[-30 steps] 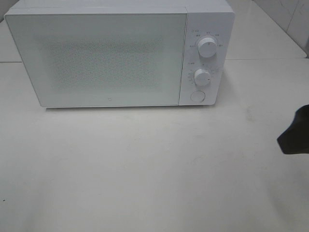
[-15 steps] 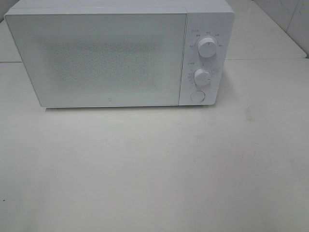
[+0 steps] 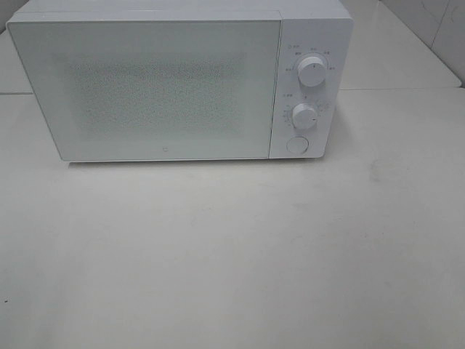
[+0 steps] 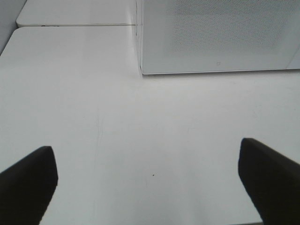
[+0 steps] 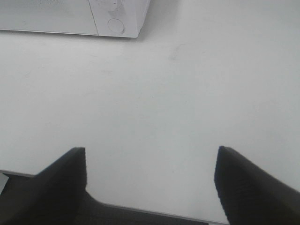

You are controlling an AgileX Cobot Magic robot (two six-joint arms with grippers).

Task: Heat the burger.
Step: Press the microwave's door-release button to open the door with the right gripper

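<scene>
The burger is out of view in every frame. A white microwave [image 3: 167, 83] stands at the back of the table with its door [image 3: 149, 87] closed, two dials [image 3: 311, 71] and a round button [image 3: 296, 145] on its right panel. Neither arm shows in the exterior high view. In the left wrist view my left gripper [image 4: 147, 176] stands wide open over bare table, with the microwave's lower left corner [image 4: 215, 37] ahead of it. My right gripper [image 5: 151, 180] is open too, nothing between its fingers, and the microwave's button corner [image 5: 115, 24] lies beyond it.
The white table [image 3: 232, 254] stretches in front of the microwave. A seam in the tabletop [image 3: 407, 89] runs behind, and a tiled wall [image 3: 436, 25] rises at the back right.
The dark right gripper tip seen at the right edge of the exterior high view a second ago has withdrawn out of the picture. Nothing else moved.
</scene>
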